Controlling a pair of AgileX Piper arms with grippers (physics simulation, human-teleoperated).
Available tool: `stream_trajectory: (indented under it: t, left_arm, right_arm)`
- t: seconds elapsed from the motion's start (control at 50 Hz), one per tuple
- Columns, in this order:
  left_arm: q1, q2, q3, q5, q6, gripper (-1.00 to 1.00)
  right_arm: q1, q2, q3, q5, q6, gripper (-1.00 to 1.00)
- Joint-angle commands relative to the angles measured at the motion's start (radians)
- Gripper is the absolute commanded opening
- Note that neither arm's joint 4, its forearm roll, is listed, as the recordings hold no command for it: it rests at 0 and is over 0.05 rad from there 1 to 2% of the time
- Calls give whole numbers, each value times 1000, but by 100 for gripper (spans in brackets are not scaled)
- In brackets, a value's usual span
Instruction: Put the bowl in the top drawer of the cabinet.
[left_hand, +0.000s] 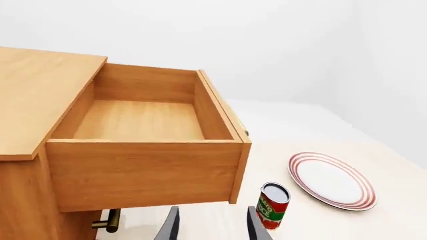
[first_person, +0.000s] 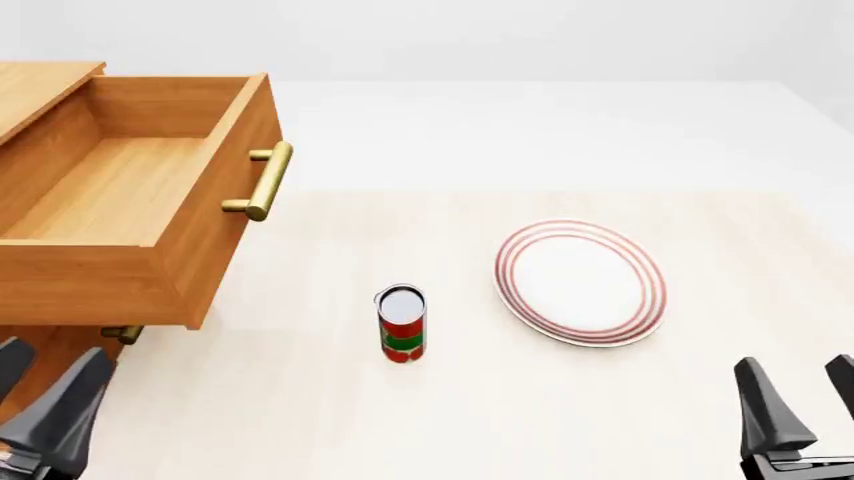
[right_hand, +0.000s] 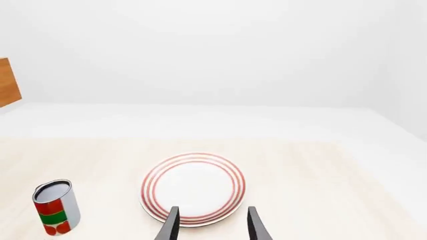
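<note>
Left gripper (first_person: 47, 395) low at near-left edge, fingers parted, nothing between them. Right gripper (first_person: 801, 400) low at near-right edge, also parted and empty.

Top drawer (first_person: 134, 200) pulled fully out of the cabinet (left_hand: 37, 90), far-left of the left gripper and above it; orange-brown wood, bare inside, brass bar handle (first_person: 267, 180) on its front facing right. The bowl shows in no view.

Plate (first_person: 581, 282) with red rings lies just beyond the right gripper. Red-green can (first_person: 400, 322) stands upright between the grippers, left of the plate, apart from it.
</note>
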Motion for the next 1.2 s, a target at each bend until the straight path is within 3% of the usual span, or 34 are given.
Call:
stream_trajectory:
  t: [0.02,0.24,0.54,0.86,1.02,1.2]
  left_arm:
    - [-122,22,-24,53,-30,100]
    - [-266,209,-16,-67,-61,100]
    - [-367,411,-42,-182,-87,100]
    - [-492,652,-41,-337,-192,100]
    - [-572,828,-36,-474,-313,100]
    - [-626,927,-79,-512,-329,100]
  right_arm:
    - [0,0,0,0,0,100]
    - [0,0,0,0,0,100]
    - [0,0,0,0,0,100]
    - [0,0,0,0,0,100]
    - [0,0,0,0,0,100]
    - [0,0,0,0,0,100]
